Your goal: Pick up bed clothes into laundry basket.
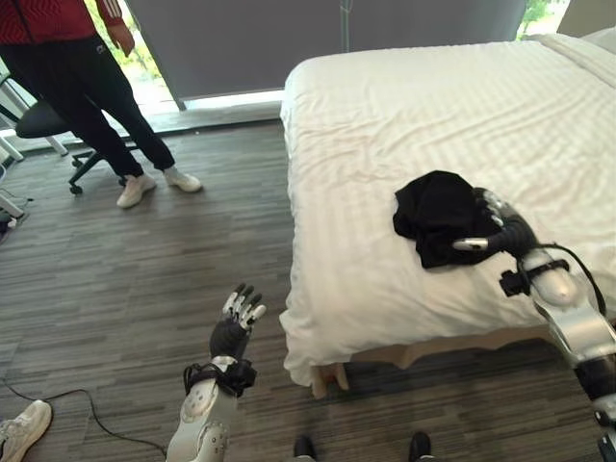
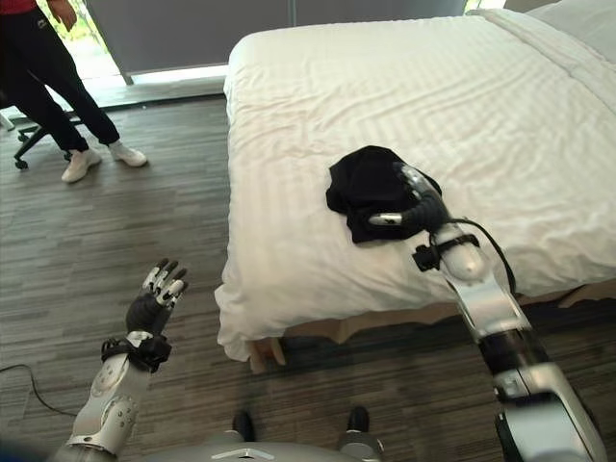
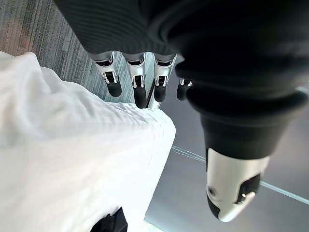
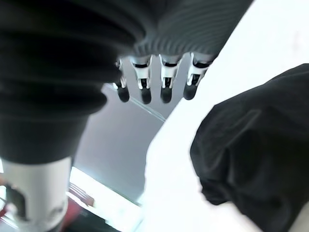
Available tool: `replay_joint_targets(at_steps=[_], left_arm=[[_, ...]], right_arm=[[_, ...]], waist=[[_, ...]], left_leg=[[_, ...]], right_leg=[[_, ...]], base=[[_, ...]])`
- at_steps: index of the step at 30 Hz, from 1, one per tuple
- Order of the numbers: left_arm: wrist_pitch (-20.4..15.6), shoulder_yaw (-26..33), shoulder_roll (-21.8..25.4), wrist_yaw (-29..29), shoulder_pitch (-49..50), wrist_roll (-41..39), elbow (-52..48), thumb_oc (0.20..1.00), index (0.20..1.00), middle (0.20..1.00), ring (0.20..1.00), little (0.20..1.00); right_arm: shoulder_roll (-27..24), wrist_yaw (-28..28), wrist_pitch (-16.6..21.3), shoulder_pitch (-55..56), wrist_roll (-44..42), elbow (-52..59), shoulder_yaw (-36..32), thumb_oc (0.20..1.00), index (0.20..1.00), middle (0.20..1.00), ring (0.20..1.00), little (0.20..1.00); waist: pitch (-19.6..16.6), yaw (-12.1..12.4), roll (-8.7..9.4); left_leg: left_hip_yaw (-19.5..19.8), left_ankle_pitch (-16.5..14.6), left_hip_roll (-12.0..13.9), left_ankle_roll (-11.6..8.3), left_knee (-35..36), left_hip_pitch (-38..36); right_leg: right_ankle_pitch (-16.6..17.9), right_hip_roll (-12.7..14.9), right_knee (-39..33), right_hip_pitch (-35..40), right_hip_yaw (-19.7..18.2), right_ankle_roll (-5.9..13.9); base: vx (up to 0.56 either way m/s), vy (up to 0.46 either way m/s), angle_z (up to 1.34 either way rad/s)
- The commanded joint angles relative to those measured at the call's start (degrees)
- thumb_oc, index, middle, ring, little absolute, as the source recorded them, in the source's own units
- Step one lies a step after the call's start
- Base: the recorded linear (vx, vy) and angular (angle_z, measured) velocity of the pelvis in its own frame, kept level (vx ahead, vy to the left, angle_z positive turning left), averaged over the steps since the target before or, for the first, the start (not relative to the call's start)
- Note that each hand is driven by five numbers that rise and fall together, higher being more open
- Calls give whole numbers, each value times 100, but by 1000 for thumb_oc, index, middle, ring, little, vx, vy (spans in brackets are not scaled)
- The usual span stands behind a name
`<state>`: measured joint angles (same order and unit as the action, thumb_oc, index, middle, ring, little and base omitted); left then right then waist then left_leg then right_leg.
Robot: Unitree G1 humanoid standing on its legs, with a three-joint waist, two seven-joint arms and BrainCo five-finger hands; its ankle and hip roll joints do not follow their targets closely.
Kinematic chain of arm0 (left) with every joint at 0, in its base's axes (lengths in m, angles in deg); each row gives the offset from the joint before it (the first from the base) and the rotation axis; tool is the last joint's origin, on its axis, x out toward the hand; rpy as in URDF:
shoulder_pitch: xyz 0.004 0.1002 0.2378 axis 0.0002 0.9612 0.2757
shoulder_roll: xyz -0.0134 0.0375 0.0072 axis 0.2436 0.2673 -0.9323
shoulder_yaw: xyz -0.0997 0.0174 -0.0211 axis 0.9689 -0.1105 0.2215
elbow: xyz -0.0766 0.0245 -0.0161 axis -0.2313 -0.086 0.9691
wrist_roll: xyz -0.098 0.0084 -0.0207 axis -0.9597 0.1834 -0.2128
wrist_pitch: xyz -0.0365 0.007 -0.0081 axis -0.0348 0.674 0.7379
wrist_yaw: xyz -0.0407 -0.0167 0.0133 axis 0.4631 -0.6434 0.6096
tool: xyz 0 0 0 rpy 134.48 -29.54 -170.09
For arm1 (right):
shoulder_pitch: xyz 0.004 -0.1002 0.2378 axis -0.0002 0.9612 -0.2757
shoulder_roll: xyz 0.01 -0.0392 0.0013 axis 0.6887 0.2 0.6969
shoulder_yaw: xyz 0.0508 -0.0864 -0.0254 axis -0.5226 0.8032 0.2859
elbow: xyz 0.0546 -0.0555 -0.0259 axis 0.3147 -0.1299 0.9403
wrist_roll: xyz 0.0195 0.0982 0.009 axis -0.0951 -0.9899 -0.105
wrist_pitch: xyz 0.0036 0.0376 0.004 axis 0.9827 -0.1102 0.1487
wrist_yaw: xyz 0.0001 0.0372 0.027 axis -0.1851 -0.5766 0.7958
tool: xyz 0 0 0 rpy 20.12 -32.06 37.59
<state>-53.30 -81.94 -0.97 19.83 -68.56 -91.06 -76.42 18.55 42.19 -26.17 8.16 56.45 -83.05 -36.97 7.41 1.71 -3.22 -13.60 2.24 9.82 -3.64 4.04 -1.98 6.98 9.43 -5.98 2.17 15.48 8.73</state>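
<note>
Right now your right hand hovers, fingers straight and apart, above the crumpled black cloth garment on the white striped bed. Your left hand hangs spread above the grey wood-plank floor.

Bed top: wide bare white sheet on every side of the crumpled black garment, open from above. Right robot hand hovers above the garment's near-right edge, fingers straight, nothing between them. Left robot hand hangs over open floor off the bed's near-left corner, fingers spread, well apart from the garment; the draped mattress corner lies between. Far left: a standing person and an office chair, well clear of both arms.
</note>
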Motion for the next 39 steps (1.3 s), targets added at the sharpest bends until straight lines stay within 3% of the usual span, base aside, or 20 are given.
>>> replay_joint_targets(at_steps=[1, 5, 10, 17, 24, 29, 30, 39], left_arm=[[-348, -17, 475, 111, -134, -411, -455, 1000, 1000, 1000, 1000, 1000], [-357, -195, 704, 147, -192, -440, -494, 1000, 1000, 1000, 1000, 1000], [-393, -223, 838, 125, -261, -406, -550, 1000, 1000, 1000, 1000, 1000], [-437, -245, 916, 97, -207, -370, -716, 1000, 1000, 1000, 1000, 1000], [-545, -28, 1012, 79, 35, -548, -1027, 1000, 1000, 1000, 1000, 1000], [-560, -14, 967, 23, 14, -481, -1160, 1000, 1000, 1000, 1000, 1000], [-566, -25, 956, 6, -26, -446, -1213, 1000, 1000, 1000, 1000, 1000], [-597, -346, 699, -92, -352, -240, -1412, 1000, 1000, 1000, 1000, 1000]], right_arm=[[137, -538, 130, -2009, 541, -1108, 641, 1000, 1000, 1000, 1000, 1000], [565, -659, -10, -3263, 1006, -2377, 1306, 1000, 1000, 1000, 1000, 1000], [781, -890, -101, -4062, 1170, -3170, 1485, 1000, 1000, 1000, 1000, 1000], [588, -971, -180, -4594, 1691, -3772, 1995, 1000, 1000, 1000, 1000, 1000], [-268, -1023, -300, -5642, 2373, -4127, 3026, 1000, 1000, 1000, 1000, 1000], [-505, -1118, -318, -5602, 2710, -4102, 3240, 1000, 1000, 1000, 1000, 1000], [-494, -1112, -327, -5527, 2761, -4132, 3245, 1000, 1000, 1000, 1000, 1000], [328, -889, -350, -4417, 2969, -4480, 2807, 1000, 1000, 1000, 1000, 1000]], waist=[[81, 317, 275], [135, 474, 128], [177, 580, 16], [270, 676, -116], [477, 816, -370], [655, 836, -471], [657, 847, -487], [897, 910, -651]], left_leg=[[-90, 294, 369, -551, -226, 57], [-41, 463, 372, -594, -57, 250], [3, 607, 377, -636, 43, 482], [94, 815, 409, -707, 96, 810], [113, 1209, 492, -899, 96, 1678], [89, 1434, 577, -1031, 96, 2232], [111, 1319, 570, -1092, 96, 2289], [-51, 1367, 677, -1130, 96, 2640]], right_leg=[[-284, 332, 98, 35, -74, -129], [-235, 308, 98, -245, -109, -127], [-186, 277, 98, -533, -128, -107], [-159, 241, 98, -857, -134, -101], [-21, 182, 98, -1785, -316, -82], [84, 83, 98, -2431, -545, -66], [-24, 77, 98, -2507, -626, -10], [95, -15, 98, -3021, -858, -1]], base=[[0, 0, 0], [-18, -9, 3], [-8, -10, 7], [-1, -7, 1], [-28, -31, -3], [-21, -39, -10], [38, -20, -24], [5, -16, -16]])
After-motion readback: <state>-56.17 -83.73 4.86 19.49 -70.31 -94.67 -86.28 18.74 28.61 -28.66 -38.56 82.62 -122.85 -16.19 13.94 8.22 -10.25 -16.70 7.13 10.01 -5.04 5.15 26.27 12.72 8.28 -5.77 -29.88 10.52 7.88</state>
